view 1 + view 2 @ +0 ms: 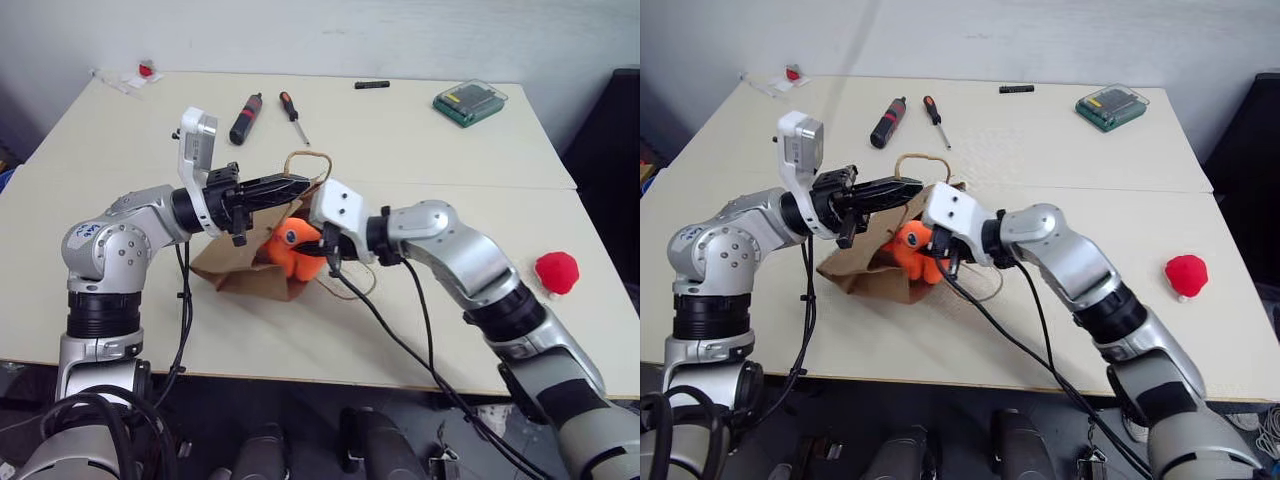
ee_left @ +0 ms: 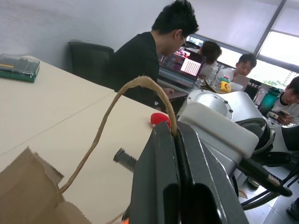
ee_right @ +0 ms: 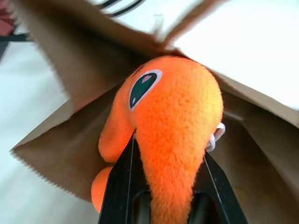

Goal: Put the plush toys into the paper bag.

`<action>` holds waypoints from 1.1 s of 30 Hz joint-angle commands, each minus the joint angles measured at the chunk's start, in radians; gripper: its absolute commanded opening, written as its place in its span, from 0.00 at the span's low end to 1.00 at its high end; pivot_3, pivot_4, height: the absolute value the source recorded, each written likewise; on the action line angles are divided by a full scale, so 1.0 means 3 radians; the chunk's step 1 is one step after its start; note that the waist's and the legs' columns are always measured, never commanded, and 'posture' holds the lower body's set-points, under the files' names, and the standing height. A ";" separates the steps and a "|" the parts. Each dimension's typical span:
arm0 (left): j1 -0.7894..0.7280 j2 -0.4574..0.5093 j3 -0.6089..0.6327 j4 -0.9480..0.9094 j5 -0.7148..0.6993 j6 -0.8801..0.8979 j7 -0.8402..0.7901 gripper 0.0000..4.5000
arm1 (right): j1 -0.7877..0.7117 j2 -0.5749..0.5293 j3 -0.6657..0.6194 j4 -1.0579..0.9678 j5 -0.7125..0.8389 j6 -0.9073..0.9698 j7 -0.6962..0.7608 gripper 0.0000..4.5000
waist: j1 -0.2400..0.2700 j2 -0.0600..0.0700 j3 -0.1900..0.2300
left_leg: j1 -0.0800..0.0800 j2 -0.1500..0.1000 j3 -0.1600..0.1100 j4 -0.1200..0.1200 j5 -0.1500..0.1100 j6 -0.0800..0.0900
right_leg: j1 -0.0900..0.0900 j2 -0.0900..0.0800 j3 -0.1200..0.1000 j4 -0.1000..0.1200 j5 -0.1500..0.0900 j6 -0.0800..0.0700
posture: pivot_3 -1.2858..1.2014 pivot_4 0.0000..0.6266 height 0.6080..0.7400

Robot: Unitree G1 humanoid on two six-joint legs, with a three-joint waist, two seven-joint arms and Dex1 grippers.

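L gripper pinches bag handle, lifting it so bag mouth gapes w/ room for R gripper, clamped on orange toy at the mouth. Red toy sits well off to R arm's outer side, untouched.

No legible text or labels anywhere.

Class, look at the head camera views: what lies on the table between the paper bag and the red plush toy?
Bare tabletop, apart from the right arm reaching over it from red plush toy side toward paper bag; left eye view shows this.
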 commanded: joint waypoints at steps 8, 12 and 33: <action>-0.0189 -0.0128 0.0026 -0.0114 -0.0074 0.0005 0.0053 0.00 | 0.0027 0.0564 -0.0402 0.0781 0.0135 0.0287 -0.0023 0.04 | -0.0004 0.0000 0.0000 | 0.0000 -0.0001 -0.0001 0.0001 0.0000 0.0000 | 0.0000 -0.0004 -0.0001 0.0001 0.0000 0.0000 | 0.52 0.24 1.00; -0.0145 -0.0058 0.0111 -0.0068 -0.0057 0.0011 0.0101 0.00 | 0.0158 0.0802 -0.0604 0.1081 -0.0064 -0.0318 -0.0403 0.04 | -0.0015 0.0000 0.0000 | 0.0000 0.0000 -0.0001 0.0000 0.0000 -0.0001 | 0.0000 -0.0004 -0.0001 0.0002 0.0000 0.0000 | 0.52 0.24 1.00; -0.0201 -0.0068 0.0278 0.0224 0.0035 -0.0011 0.0299 0.00 | 0.1138 0.0409 -0.1428 -0.1059 0.0410 0.0702 -0.0908 0.99 | 0.0020 -0.0001 -0.0001 | -0.0001 -0.0003 -0.0006 0.0000 0.0001 -0.0003 | -0.0002 -0.0005 0.0000 0.0006 -0.0001 -0.0001 | 0.52 0.24 1.00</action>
